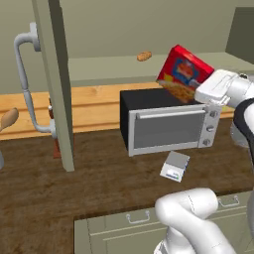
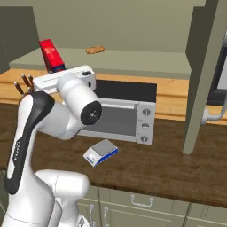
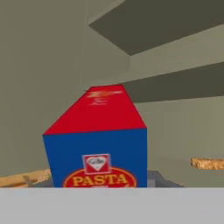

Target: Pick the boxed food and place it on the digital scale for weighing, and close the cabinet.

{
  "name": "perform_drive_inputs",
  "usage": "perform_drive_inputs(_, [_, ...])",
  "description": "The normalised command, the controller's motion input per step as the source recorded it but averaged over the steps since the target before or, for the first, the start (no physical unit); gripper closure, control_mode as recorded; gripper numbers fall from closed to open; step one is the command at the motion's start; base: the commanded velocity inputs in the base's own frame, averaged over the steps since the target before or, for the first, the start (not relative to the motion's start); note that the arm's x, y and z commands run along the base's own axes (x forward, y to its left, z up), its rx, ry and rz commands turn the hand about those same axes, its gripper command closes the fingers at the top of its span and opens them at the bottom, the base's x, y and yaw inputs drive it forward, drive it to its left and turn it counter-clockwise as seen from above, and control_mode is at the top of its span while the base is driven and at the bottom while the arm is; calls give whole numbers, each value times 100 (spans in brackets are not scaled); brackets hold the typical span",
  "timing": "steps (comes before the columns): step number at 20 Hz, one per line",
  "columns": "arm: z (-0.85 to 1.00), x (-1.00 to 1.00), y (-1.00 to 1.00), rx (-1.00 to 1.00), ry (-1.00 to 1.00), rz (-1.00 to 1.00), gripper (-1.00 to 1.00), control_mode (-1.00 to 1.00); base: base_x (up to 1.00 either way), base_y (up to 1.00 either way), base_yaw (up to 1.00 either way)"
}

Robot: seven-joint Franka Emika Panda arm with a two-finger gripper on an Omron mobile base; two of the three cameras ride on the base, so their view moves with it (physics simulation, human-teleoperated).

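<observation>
Red boxed food (image 1: 184, 73) sits tilted, clamped in the claw (image 1: 198, 94) above the toaster oven (image 1: 168, 124).

One pasta box (image 1: 184, 73), one digital scale (image 1: 174, 166), one toaster oven (image 1: 168, 121), and one brown bread-like lump (image 1: 144, 56). Three dark knife handles (image 2: 24, 84), perhaps more hidden behind the arm.

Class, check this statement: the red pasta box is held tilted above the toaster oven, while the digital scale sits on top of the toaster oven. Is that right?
One detail is wrong. The digital scale lies on the wooden counter in front of the toaster oven, not on top of it, as both base views show. The red pasta box is indeed tilted above the oven, at the gripper.
</observation>
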Motion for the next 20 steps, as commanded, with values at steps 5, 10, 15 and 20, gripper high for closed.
perform_drive_inputs(5, [-60,-88,-48,-14,18,30,100,-100,0,0,0])
perform_drive_inputs(10, [-96,-23,-24,-7,25,22,100,-100,0,0,0])
perform_drive_inputs(15, [-100,7,0,-5,15,8,100,-100,0,0,0])
perform_drive_inputs(20, [-97,49,-10,0,9,5,100,-100,0,0,0])
